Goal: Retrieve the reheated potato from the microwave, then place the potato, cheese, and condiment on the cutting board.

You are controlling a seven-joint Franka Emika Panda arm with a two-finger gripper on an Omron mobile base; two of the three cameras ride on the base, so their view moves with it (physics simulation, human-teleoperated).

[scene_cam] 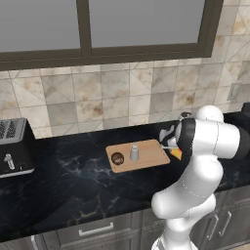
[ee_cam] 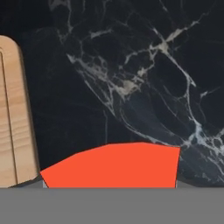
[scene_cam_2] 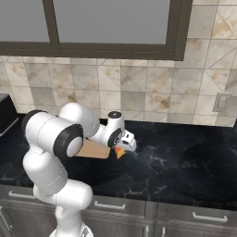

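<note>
The board [scene_cam: 146, 157] is lying on the black counter [scene_cam: 68, 180], carrying the potato [scene_cam: 117, 158] and shaker [scene_cam: 134, 153] side by side. The gripper [scene_cam_2: 124, 149] is hovering just off the board's right end with the cheese [scene_cam_2: 120, 152] at its tips (fingers hidden, so I cannot tell their spread or whether they're gripping it).

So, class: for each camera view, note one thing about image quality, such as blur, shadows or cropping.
Left base view: soft, low-resolution; the potato and condiment cast barely any shadow on the cutting board. Right base view: equally soft, evenly lit. Hand view: the cheese is flat, unshaded red-orange, cropped at the bottom.
</note>
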